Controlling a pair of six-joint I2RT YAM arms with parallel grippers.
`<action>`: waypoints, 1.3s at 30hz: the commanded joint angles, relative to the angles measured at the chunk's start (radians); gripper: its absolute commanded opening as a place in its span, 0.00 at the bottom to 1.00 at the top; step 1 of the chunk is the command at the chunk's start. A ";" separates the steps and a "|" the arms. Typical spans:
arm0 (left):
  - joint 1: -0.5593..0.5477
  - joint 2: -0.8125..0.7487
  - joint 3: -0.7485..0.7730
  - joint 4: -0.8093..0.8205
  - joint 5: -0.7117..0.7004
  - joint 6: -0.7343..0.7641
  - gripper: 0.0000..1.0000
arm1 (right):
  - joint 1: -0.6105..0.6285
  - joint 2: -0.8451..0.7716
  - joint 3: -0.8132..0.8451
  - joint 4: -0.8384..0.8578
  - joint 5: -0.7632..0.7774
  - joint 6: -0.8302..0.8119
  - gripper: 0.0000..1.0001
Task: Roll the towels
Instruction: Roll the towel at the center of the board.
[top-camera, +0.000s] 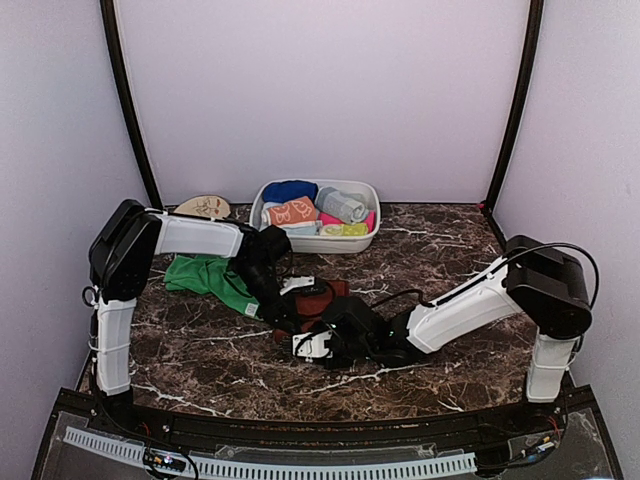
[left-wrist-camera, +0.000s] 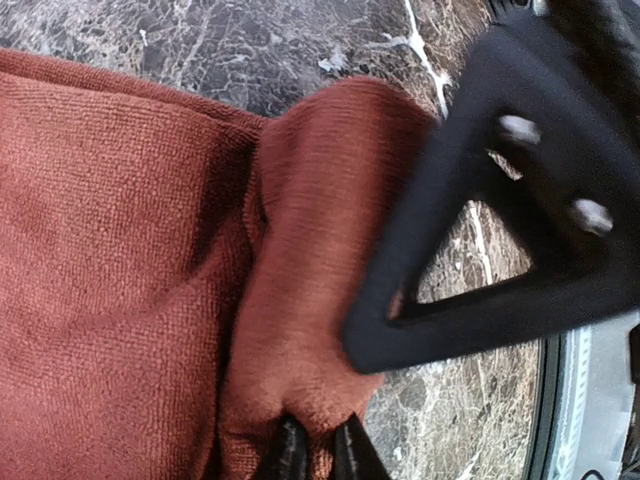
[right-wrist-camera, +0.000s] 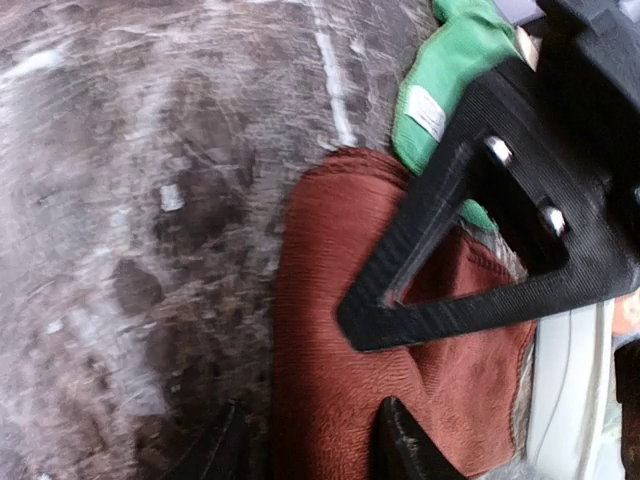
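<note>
**A:** What lies nearest?

**B:** The rust-brown towel (left-wrist-camera: 130, 250). It is plain cloth with a fine ribbed weave, lying on the dark marble table (top-camera: 450, 250) near the middle, with one edge turned over into a thick, rounded fold. The left gripper (left-wrist-camera: 320, 455) has its fingers almost together, pinching that fold. The right gripper (right-wrist-camera: 310, 445) stands wider, with one finger over the marble, the other over the cloth, and the towel's edge between them.

**A:** Any writing?

**B:** Only a white tag (right-wrist-camera: 428, 112) on the green towel (right-wrist-camera: 450, 60), which lies crumpled just beside the rust one, to its left. The print on the tag is too blurred to read.

**A:** And what is hard to see?

**B:** From above, both grippers cover most of the rust-brown towel, so its full outline cannot be made out. Farther back, a white basin (top-camera: 345, 243) holds rolled cloths that partly hide each other. Among them is the orange towel (top-camera: 293, 212) with cream prints.
</note>
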 joint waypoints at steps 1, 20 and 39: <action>0.036 0.025 -0.044 -0.066 -0.024 0.045 0.16 | -0.056 0.048 0.005 0.032 -0.046 0.105 0.35; 0.180 -0.425 -0.343 0.142 0.046 0.087 0.34 | -0.234 0.091 0.082 -0.248 -0.719 0.724 0.00; -0.130 -0.379 -0.346 0.298 -0.291 0.145 0.35 | -0.376 0.255 0.206 -0.336 -1.253 1.069 0.00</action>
